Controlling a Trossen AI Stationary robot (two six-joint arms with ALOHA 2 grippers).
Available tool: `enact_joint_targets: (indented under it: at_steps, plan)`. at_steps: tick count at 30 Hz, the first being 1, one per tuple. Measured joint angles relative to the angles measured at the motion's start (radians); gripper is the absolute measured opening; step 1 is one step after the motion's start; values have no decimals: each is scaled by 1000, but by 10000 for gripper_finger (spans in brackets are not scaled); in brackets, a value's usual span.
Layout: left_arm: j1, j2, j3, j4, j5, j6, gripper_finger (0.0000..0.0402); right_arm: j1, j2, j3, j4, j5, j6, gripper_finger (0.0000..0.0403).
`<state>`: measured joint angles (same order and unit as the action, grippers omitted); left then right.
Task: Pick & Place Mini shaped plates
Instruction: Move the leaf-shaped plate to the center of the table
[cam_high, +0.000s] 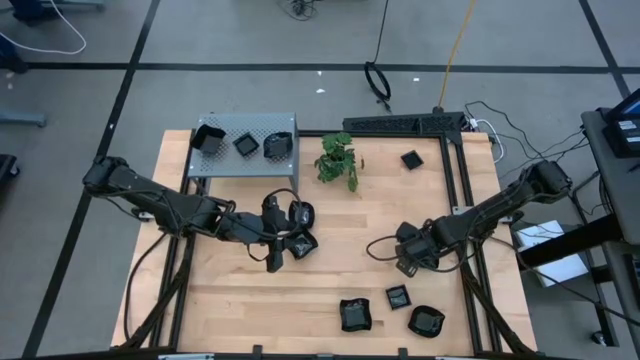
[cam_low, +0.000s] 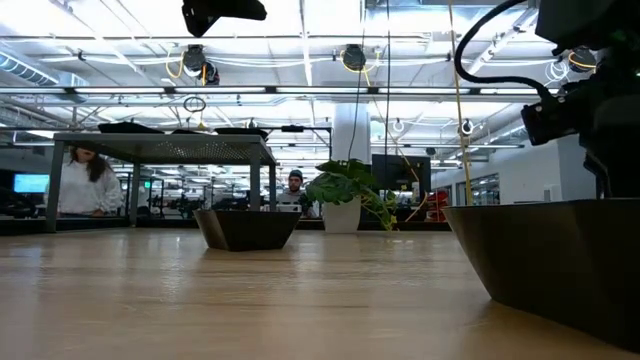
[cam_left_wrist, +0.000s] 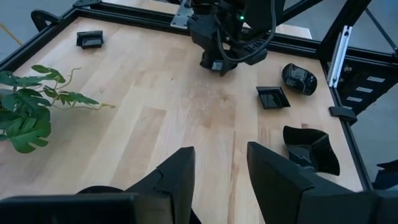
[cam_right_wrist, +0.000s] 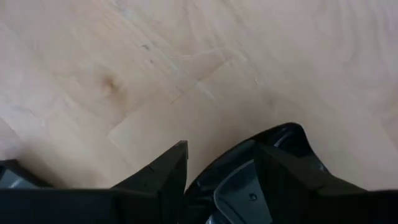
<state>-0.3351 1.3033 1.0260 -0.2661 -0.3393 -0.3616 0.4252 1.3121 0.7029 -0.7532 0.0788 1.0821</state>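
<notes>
Several mini shaped plates, small glossy black dishes, lie about. Three rest near the front right: (cam_high: 355, 315), (cam_high: 398, 297), (cam_high: 425, 322). One sits at the far right (cam_high: 411, 159), and three more lie on the grey perforated box (cam_high: 245, 145). My right gripper (cam_high: 408, 258) points down, open, over another plate (cam_right_wrist: 249, 183). One finger (cam_right_wrist: 165, 171) stands outside that plate's rim and the other (cam_right_wrist: 280, 174) over its hollow. My left gripper (cam_left_wrist: 221, 155) hangs high over the table's middle (cam_high: 288, 240), open, with bare wood showing between its fingers. My right gripper straddles the rim (cam_right_wrist: 202, 177) of the plate from above, one finger on either side of it. I cannot tell whether either finger touches the plate, which lies on the table.
A small green plant (cam_high: 338, 160) stands at the far middle, next to the grey box. A black frame rail (cam_high: 405, 124) runs along the far and right edges. Bare wood (cam_high: 250, 300) lies at the front left and between the two arms. People show in the room behind (cam_low: 85, 180).
</notes>
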Motion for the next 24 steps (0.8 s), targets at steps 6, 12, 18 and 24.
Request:
enact_joint_targets:
  at_steps: [6,12,18,24]
  plan:
    - [0,0,0,0,0,0,150,2,0,0,-21,-32,-89,170]
    - [-1,0,0,0,0,0,150,9,0,0,-57,-83,-70,164]
    - [-1,0,0,0,0,-1,150,15,22,0,-72,-79,-79,163]
    - [-1,0,0,-1,0,-1,150,15,78,0,-123,-77,-144,134]
